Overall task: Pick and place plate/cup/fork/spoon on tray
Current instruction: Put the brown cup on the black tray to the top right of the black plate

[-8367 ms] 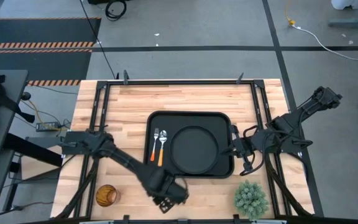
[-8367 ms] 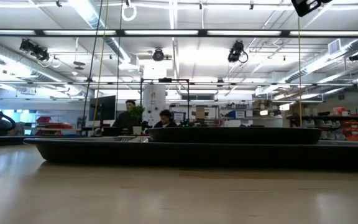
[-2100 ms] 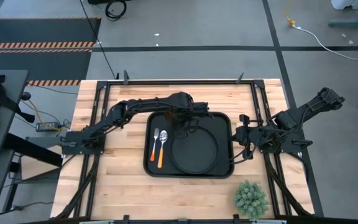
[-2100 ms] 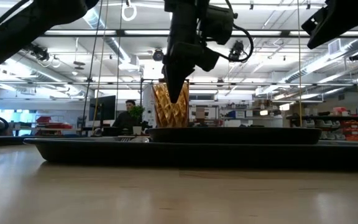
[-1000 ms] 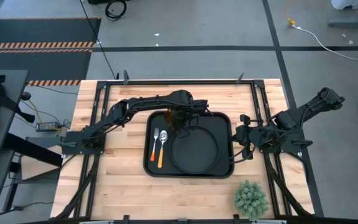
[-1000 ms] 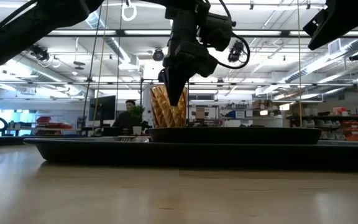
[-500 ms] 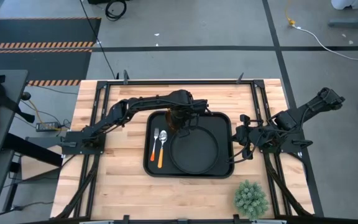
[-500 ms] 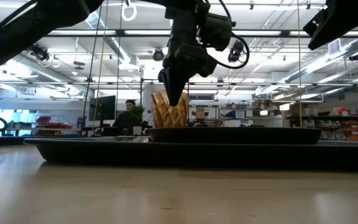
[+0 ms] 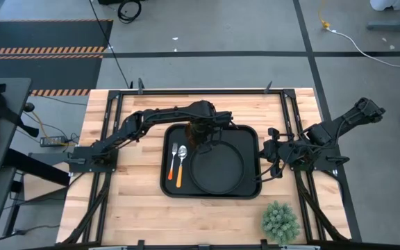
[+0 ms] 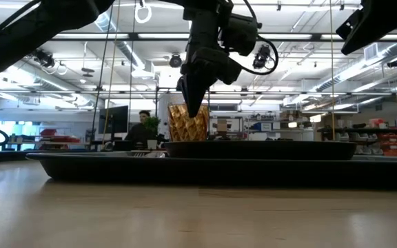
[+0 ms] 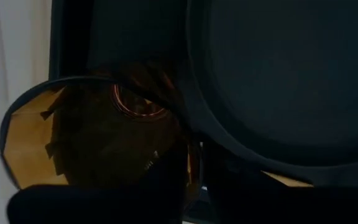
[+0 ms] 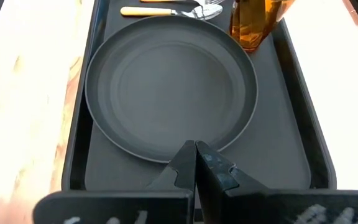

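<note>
On the light wooden desk [image 9: 130, 208], the large black rectangular tray [image 9: 175, 190] is sitting centre stage. On its nine o'clock side the small orange-handled fork [image 9: 173, 161] and the orange-handled spoon [image 9: 180, 164] are lying side by side, already delivered.

Moving right, the left arm is reaching in over the tray's eleven o'clock corner, and the left gripper [image 9: 198, 134] is clamped on the rim of the small amber ribbed glass cup [image 10: 188, 125], one finger dipping inside it. From desk level the cup is hanging upright just above, or barely at, the tray floor; I cannot tell whether its base is touching. The cup is riding right beside the rim of the round matte black plate [image 9: 217, 165], which is filling the tray's middle and three o'clock side.

Here is the danger, as I judge it: if the cup is coming down partly on that raised plate rim, it is going to sit crooked and tip the moment the fingers part. A withdrawing inside finger could also drag the glass over, towards the cutlery.

Further right, the right gripper [image 12: 196, 163] is waiting at the tray's three o'clock edge, fingers pressed together, holding nothing. At five o'clock off the tray, a green spiky plant [image 9: 280, 221] is standing clear of the action.
</note>
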`<control>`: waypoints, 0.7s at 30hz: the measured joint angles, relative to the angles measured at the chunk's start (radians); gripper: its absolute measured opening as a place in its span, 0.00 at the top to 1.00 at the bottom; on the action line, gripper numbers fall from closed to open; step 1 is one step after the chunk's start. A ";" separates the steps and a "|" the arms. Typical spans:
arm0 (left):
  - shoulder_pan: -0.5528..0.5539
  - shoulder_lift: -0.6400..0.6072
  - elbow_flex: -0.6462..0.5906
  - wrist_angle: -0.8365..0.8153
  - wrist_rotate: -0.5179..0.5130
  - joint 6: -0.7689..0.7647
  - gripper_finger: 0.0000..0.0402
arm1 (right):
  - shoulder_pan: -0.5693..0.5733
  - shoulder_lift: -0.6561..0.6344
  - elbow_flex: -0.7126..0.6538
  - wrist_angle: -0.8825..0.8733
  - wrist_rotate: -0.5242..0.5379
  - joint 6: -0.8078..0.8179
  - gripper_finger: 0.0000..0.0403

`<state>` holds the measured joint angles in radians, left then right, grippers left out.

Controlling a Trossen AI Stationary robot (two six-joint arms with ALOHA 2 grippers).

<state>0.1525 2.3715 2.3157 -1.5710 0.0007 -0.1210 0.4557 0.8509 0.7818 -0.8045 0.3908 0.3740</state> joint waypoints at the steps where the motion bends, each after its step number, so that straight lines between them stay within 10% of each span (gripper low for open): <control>1: -0.004 -0.005 0.000 0.000 0.000 0.007 0.86 | 0.000 0.000 0.000 0.004 0.000 0.000 0.97; 13: -0.056 -0.235 0.003 0.000 -0.085 0.041 0.87 | -0.018 0.019 -0.037 0.265 0.108 -0.093 0.97; 21: -0.165 -0.387 0.003 0.002 -0.226 0.001 0.87 | -0.058 0.153 -0.057 0.530 -0.038 -0.243 0.97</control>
<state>-0.0126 1.9847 2.3184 -1.5692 -0.2254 -0.1196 0.3975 1.0038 0.7250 -0.2746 0.3532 0.1308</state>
